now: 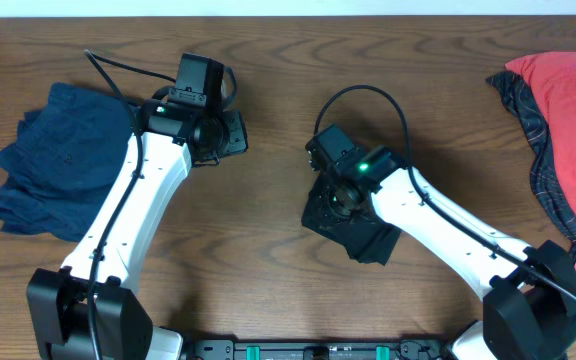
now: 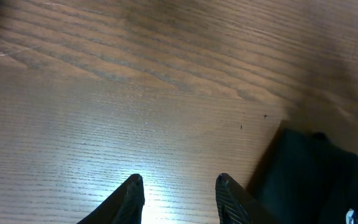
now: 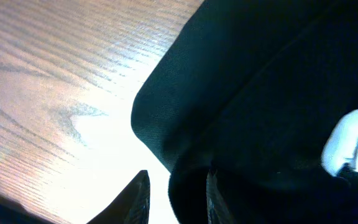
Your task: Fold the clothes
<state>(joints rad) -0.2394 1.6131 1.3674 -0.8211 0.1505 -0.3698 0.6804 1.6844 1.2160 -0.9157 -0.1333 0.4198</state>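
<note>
Navy garment (image 1: 53,165): lies crumpled at the far left of the table (image 1: 288,50), spread in loose folds. The left arm (image 1: 133,200) passes just beside its right edge.

Left gripper (image 2: 179,198): hangs over bare wood between the navy garment and the black shirt, near the back half of the table. Its two fingers (image 2: 132,194) are spread, with only lit wood grain showing in the gap between them. It holds nothing and touches no cloth.

Black shirt (image 1: 368,240): sits in a small rumpled heap at the middle of the table, a little right of centre and well apart from the other clothes. Part of it is hidden under the right arm (image 1: 438,215). In the right wrist view a white mark (image 3: 350,149) shows on the cloth; it is too blurred to read.

Right gripper (image 3: 176,196): is down at the left edge of the black shirt. Its fingers (image 3: 138,194) stand apart, astride a raised fold of the cloth. A strip of bright table shows between one finger and the fold, so the fold is not pinched.

Plaid garment (image 1: 533,140): a dark checked piece lies at the right end of the table, partly tucked under the red one.

Red garment (image 1: 573,110): lies on top of the plaid piece at the far right and runs off the edge of the overhead view.
</note>
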